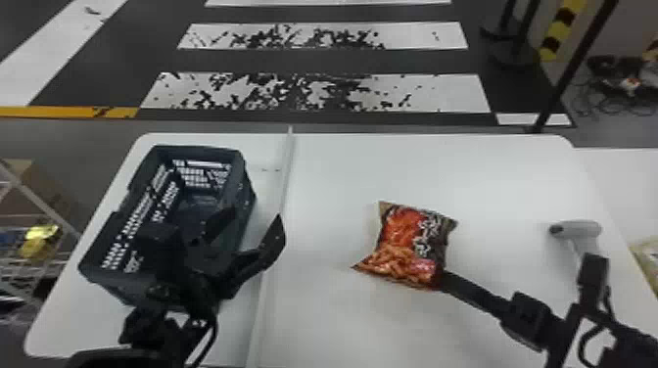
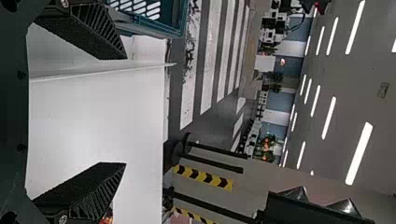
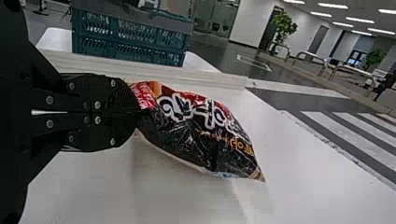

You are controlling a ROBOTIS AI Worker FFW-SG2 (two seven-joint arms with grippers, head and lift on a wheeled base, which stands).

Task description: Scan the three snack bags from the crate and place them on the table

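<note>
Right claw [image 1: 444, 280] tight on snack bag [image 1: 413, 244], left claw [image 1: 254, 220] apart.

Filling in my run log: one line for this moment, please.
Right gripper: shut on snack bag | left gripper: open near crate | scanner: at table's right side

Beyond the far side, a dark floor [image 1: 313, 61] carries broad white stripes [image 1: 440, 93], their paint patchy in places, and a yellow line [image 1: 44, 112] at the left. A metal rack [image 1: 41, 202] stands at the left edge, near a brown box [image 1: 22, 171]. At the far right are a slanting black pole [image 1: 568, 73], a yellow-and-black striped post [image 1: 558, 29] and tangled cables [image 1: 590, 105]. The wrist views show ceiling lights [image 2: 358, 153], a leafy green plant [image 3: 282, 25] and low railings [image 3: 348, 70].
</note>
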